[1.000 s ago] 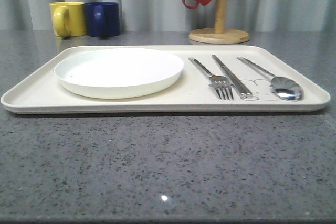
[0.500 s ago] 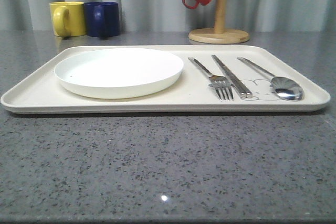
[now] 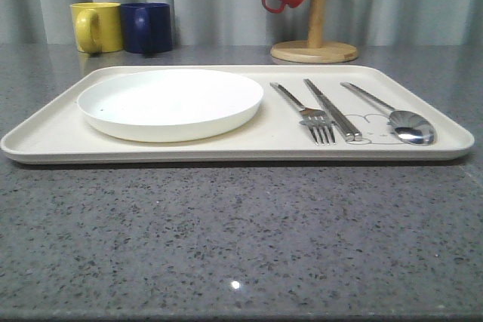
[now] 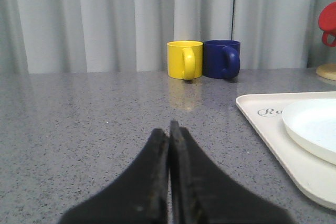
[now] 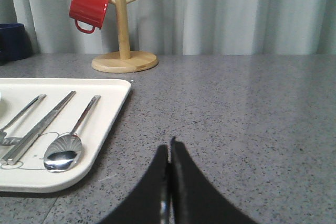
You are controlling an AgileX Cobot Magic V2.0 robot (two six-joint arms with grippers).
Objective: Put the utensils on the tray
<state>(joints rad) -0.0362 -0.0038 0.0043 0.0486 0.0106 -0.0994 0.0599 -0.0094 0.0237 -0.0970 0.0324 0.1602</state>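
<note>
On my front camera the cream rectangular tray (image 3: 45, 137) with rounded corners sits on the speckled grey stone desk (image 3: 241, 239). It carries one shallow round white plate (image 3: 170, 102) and three shiny steel utensils: fork (image 3: 306, 112), chopsticks (image 3: 332, 108), spoon (image 3: 394, 115). Nothing has shifted since a second ago. My left hand (image 4: 169, 129) and right hand (image 5: 169, 148) are both pinched closed, empty.

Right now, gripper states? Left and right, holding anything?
Left gripper: closed, fingers pressed together, holding nothing.
Right gripper: closed, fingers together, holding nothing.
</note>
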